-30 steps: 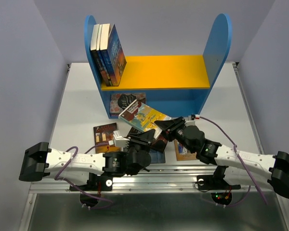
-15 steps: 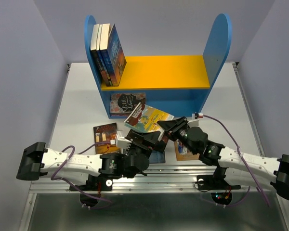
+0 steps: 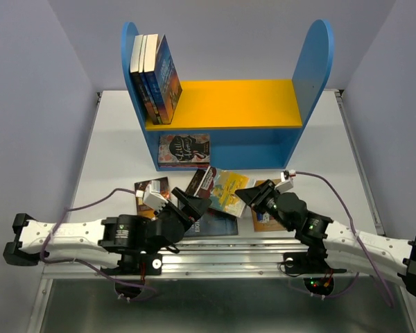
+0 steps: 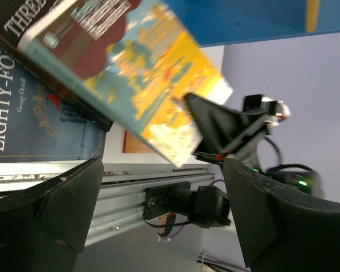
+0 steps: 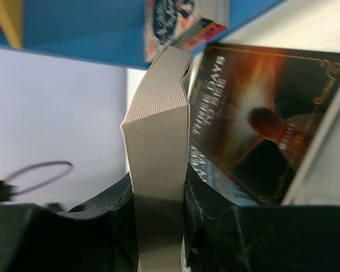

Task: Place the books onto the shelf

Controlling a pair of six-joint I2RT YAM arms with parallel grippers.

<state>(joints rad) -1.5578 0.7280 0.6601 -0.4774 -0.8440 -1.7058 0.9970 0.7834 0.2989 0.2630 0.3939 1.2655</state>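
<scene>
Yellow-teal illustrated book (image 3: pixel 225 191) raised and tilted above the tabletop (image 3: pixel 118 139), at centre, just near of the shelf (image 3: pixel 229 104). Clenched at its right near corner by the right end effector (image 3: pixel 244 195), with the pale page edges pinched between both fingers (image 5: pixel 113 211).

Beneath it, lying flat: a dark brown book (image 3: pixel 200 180) with an orange glow on its cover, overlapping a dark blue book (image 3: pixel 216 223) with pale lettering, nearer the arms. Left of that pair, an orange-brown book (image 3: pixel 147 186) flat on the tabletop, partly hidden by the left wrist. To the right, a tan book (image 3: pixel 261 222), also flat, partly covered by the right arm.

Left end effector (image 3: pixel 192 205) released, jaws spread wide, grasping nothing. Poised just left of the raised book, over the dark pair, apart from all of them.

Farther back, on the shelf's yellow upper board, three books (image 3: pixel 154 73) standing upright against the left blue side panel. In the blue lower compartment, two books stacked flat at the left end, an illustrated one on top.

Along the near edge, a metal rail (image 3: pixel 215 258) carrying both arm bases, with purple cables looping beside each arm.
</scene>
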